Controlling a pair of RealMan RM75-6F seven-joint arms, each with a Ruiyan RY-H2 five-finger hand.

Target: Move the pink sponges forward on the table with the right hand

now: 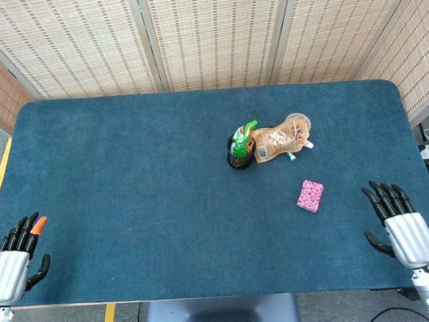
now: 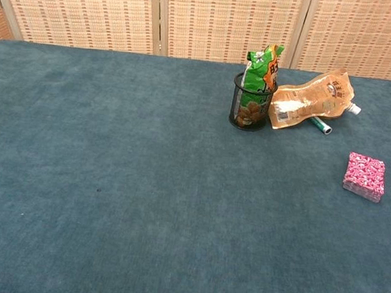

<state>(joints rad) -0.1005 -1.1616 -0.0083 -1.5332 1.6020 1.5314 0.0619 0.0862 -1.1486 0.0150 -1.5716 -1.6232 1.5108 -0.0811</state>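
Note:
A small stack of pink patterned sponges [image 1: 310, 195] lies flat on the blue table, right of centre; the chest view shows the sponges [image 2: 365, 176] at its right side. My right hand [image 1: 397, 223] hovers above the table's near right corner, fingers spread and empty, roughly a hand's width to the right of the sponges and nearer to me. At the near left edge, my left hand [image 1: 15, 260] is also open and holds nothing. Neither hand appears in the chest view.
Beyond the sponges stands a black mesh cup [image 1: 239, 156] with a green snack bag [image 2: 260, 73] in it. An orange refill pouch [image 1: 279, 142] leans against the cup, over a teal pen [image 2: 319, 124]. Woven screens back the blue table [image 1: 127, 182].

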